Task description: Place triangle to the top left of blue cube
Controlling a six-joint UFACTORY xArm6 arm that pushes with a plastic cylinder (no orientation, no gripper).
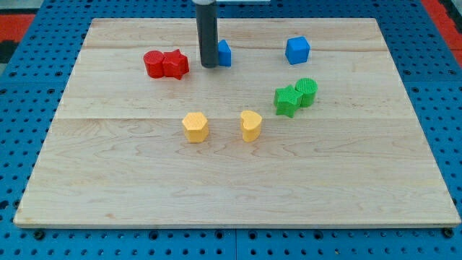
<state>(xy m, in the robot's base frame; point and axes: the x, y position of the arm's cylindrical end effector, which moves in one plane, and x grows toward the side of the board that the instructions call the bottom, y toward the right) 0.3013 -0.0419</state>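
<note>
My tip (208, 65) rests on the board near the view's top centre. A blue block (224, 53), partly hidden behind the rod so its shape is unclear, touches the rod's right side. The blue cube (297, 50) sits further to the view's right, at about the same height. The tip is well to the left of the cube.
Two red blocks (165, 63) sit touching, left of the tip. A green star block (287, 100) and a green cylinder (306, 92) touch right of centre. A yellow hexagon block (195, 126) and a yellow heart block (250, 125) lie mid-board. The wooden board (108, 188) lies on blue pegboard.
</note>
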